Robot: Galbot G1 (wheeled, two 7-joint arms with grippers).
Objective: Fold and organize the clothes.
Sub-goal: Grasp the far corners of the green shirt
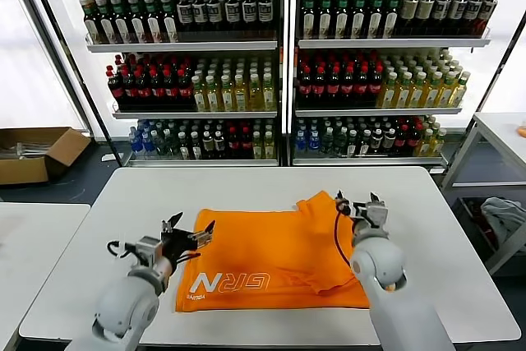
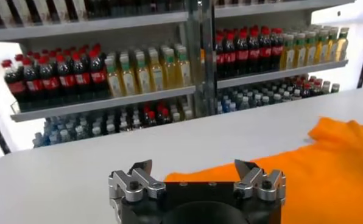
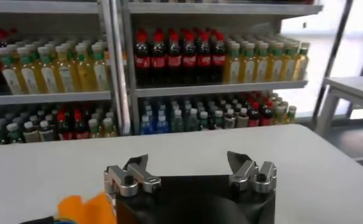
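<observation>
Two hands spread, holding nothing | orange T-shirt [image 1: 271,265] partly folded on white bench [image 1: 123,203], lettering up | left hand [image 1: 187,236] at shirt's left edge, right hand [image 1: 362,207] over its rumpled right corner | risk: pinching one layer only, bunched cloth drags, fold skews.

Bright, even daylight fills the room, pouring through the tall pale windows [image 1: 29,63] at the left until they wash out to near white, and the round-cornered white table [image 1: 246,191] carries only faint, soft shadows. In the head view the tall metal drinks shelves [image 1: 283,55] lean outward towards the edges. Both wrist views are slightly soft, with the shelved bottles blurred.
</observation>
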